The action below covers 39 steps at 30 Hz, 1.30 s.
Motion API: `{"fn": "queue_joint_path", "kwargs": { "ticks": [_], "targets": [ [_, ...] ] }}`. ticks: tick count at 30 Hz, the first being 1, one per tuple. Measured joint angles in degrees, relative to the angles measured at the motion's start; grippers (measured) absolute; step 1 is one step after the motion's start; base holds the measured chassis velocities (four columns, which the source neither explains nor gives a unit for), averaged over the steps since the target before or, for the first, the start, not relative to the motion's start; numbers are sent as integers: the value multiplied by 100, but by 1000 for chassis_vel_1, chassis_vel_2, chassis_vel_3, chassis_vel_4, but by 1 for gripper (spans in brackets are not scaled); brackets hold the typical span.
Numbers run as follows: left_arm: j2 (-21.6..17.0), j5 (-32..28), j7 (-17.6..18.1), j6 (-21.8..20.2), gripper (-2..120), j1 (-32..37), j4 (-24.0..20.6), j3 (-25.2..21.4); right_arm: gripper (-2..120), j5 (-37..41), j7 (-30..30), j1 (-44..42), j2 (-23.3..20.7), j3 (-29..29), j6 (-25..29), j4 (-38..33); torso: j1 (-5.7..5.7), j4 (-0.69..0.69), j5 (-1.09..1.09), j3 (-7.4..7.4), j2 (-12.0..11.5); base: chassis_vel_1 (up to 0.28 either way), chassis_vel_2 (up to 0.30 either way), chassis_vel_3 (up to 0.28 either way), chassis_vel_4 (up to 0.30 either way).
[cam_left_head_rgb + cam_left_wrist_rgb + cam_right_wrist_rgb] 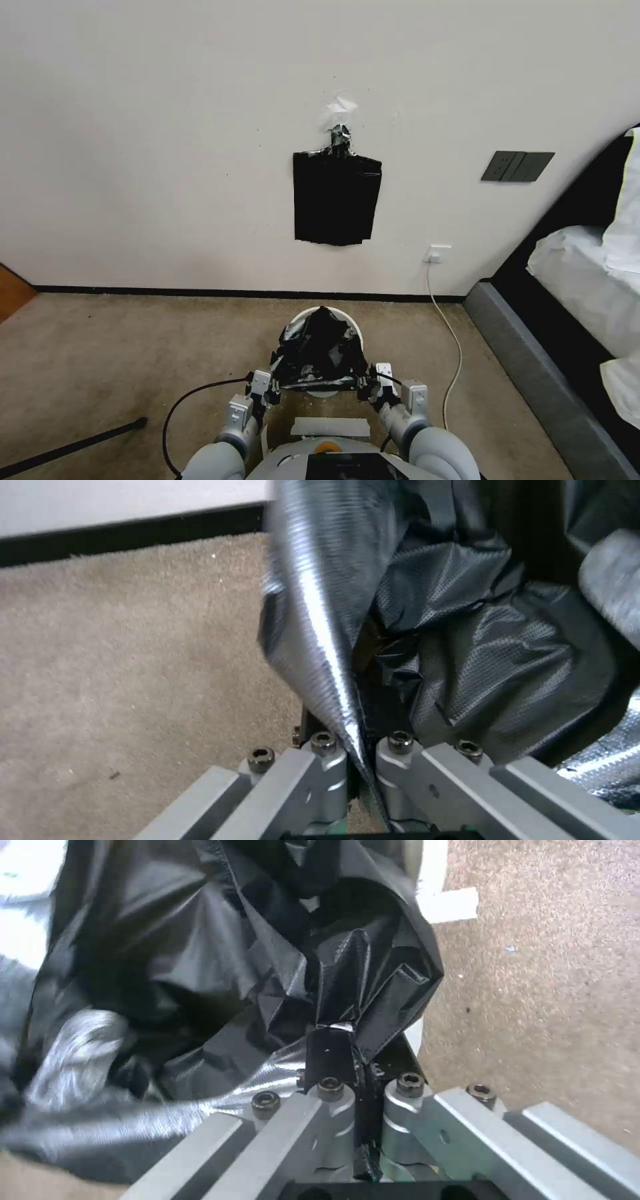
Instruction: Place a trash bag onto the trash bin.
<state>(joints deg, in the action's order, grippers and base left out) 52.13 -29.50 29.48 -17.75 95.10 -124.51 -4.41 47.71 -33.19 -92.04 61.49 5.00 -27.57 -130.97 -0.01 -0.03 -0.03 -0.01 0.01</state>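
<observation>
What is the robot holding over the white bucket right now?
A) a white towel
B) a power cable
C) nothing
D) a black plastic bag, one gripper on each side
D: the left gripper and right gripper each pinch an edge of the trash bag spread above the trash bin.

The trash bag [320, 350], low at centre frame, was glossy black with silvery glints, over the cream-white trash bin [355, 330]. A flat black sheaf of bags [337, 198] hung mid-frame on the off-white wall [153, 147]. The carpet [120, 353] was mottled beige; the grey switch plate [518, 166] sat at right.
</observation>
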Motion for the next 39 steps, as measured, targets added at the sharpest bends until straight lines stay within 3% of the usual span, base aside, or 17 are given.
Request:
{"fn": "queue_joint_path", "kwargs": {
  "ticks": [7, 8, 14, 28, 35, 39],
  "targets": [
    [119, 29, 10, 46, 0, -111, 162, 51, 0, -41, 6, 28, 46, -23, 2, 248, 2, 7, 13, 2, -1, 0, 0, 0, 0],
    [129, 67, 10, 73, 0, -104, 149, 53, 0, -156, 4, -25, 36, -37, 2, 200, 2, 5, 3, 2, -1, 0, 0, 0, 0],
    [127, 146, 5, 102, 0, -84, 114, 66, 0, -236, -35, -127, -21, -42, -22, 25, 1, 3, 2, 2, -1, 0, 0, 0, 0],
    [237, 96, -40, 384, 0, -472, 707, 89, 0, -129, 130, 272, 122, -47, 298, 716, 1, 3, 4, 1, -1, 0, 0, 0, 0],
    [246, 97, -137, 475, 0, -413, 721, 57, 0, -140, 183, 256, 133, -33, 453, 792, 1, 3, 3, 2, -1, 0, 0, 0, 0],
    [234, 120, -138, 445, 3, -338, 632, 7, 14, -174, 186, 180, 132, -26, 501, 732, 1, 3, 4, 1, -1, 0, 0, 0, 0]
  ]
}}
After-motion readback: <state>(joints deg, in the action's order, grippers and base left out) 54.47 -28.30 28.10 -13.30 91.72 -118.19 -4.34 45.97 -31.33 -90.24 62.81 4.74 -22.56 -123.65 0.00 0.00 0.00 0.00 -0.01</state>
